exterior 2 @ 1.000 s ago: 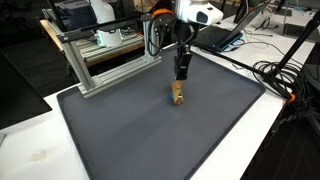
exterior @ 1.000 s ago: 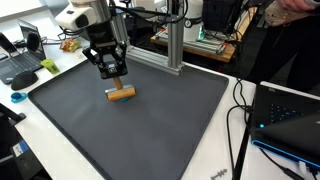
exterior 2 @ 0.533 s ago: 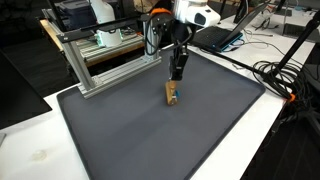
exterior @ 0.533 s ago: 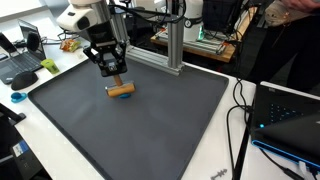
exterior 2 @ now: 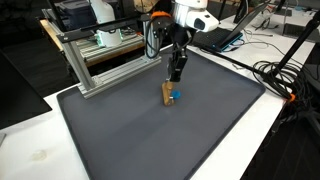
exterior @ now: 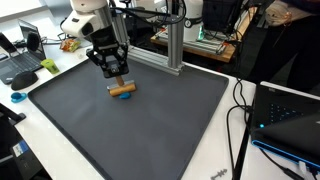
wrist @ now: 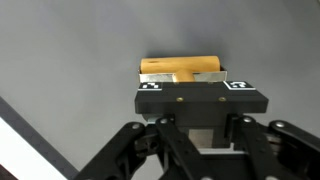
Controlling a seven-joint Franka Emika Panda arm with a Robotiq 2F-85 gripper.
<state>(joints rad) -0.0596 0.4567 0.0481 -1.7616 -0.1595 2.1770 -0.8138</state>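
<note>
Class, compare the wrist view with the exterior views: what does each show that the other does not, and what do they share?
Only the wrist view shows the two black-and-white markers on the tool's body. Only the exterior views show the white arm, the aluminium frame, a laptop, cables and a small blue patch by the roller. Both share the tool shut on the handle of the wooden roller over the grey mat.
</note>
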